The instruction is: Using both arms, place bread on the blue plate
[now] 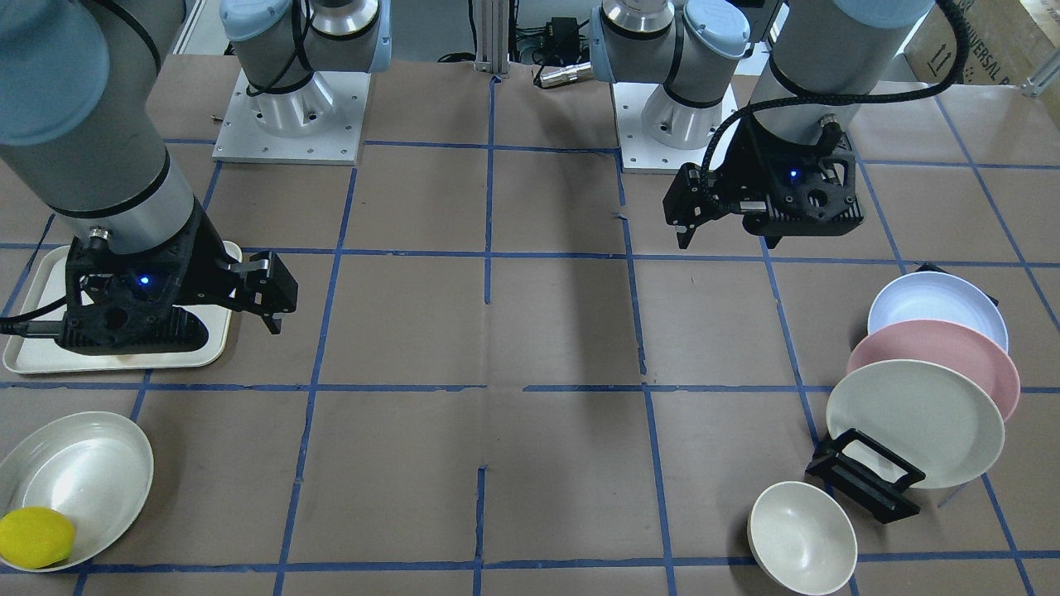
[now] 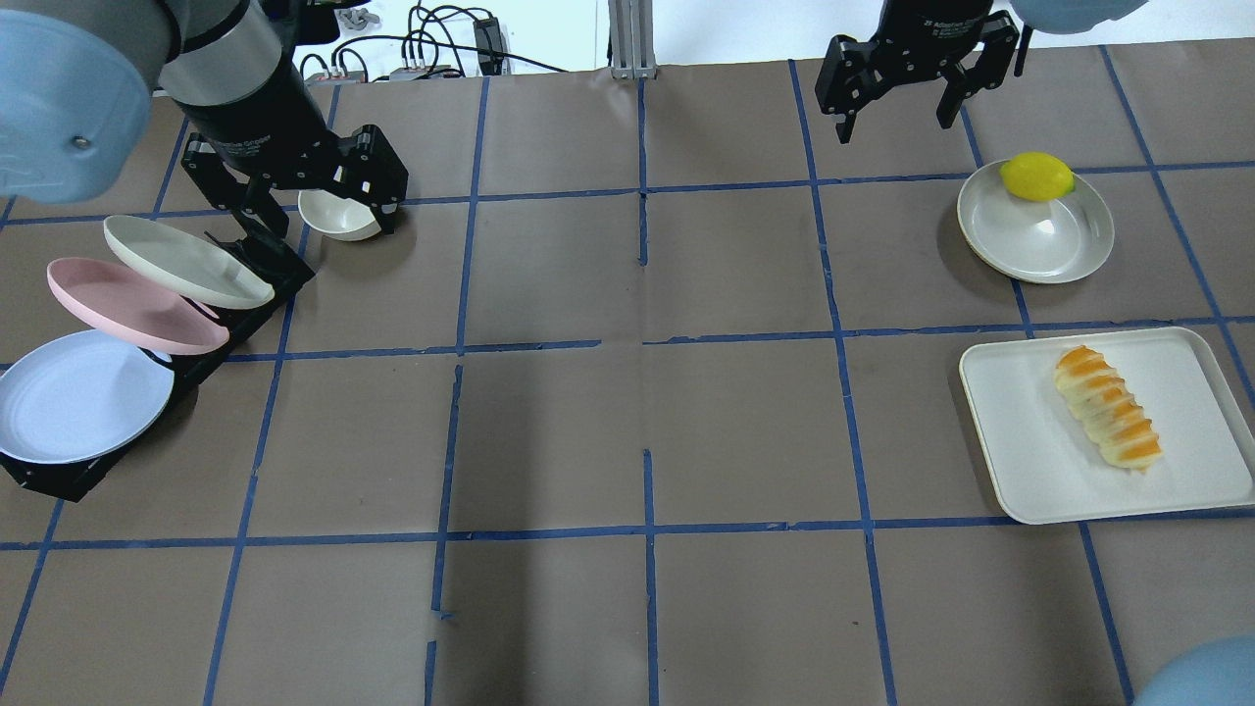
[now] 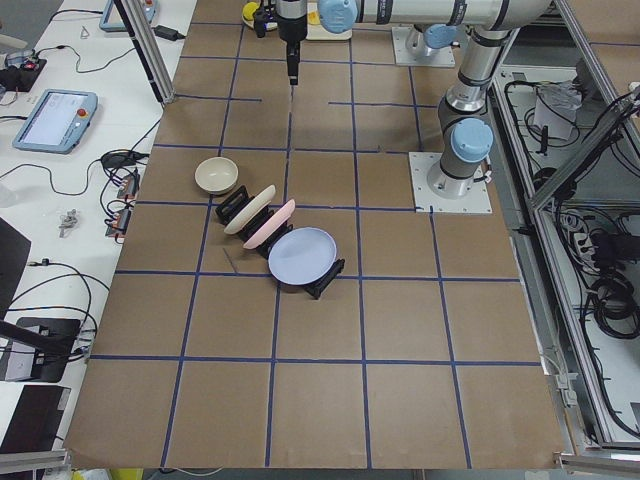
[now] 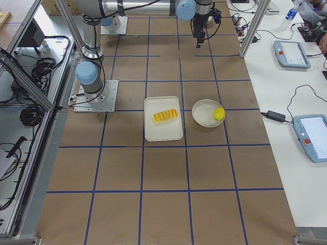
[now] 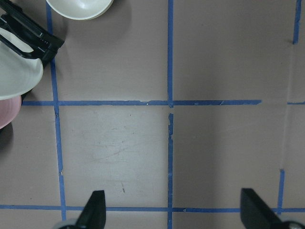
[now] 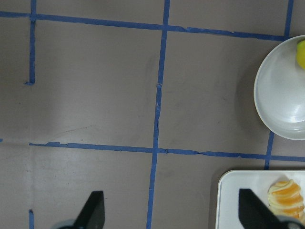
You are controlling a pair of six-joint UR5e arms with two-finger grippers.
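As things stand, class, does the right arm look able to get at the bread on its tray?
Probably yes. The bread lies alone, uncovered, on the white tray on that arm's side; the right gripper hangs open nearby, nothing between them.

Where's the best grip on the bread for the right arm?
Probably mid-length, across the narrow width, from straight above. The bread lies flat and diagonal on the white tray with bare tray along both long sides, so the fingers likely need turning to match.
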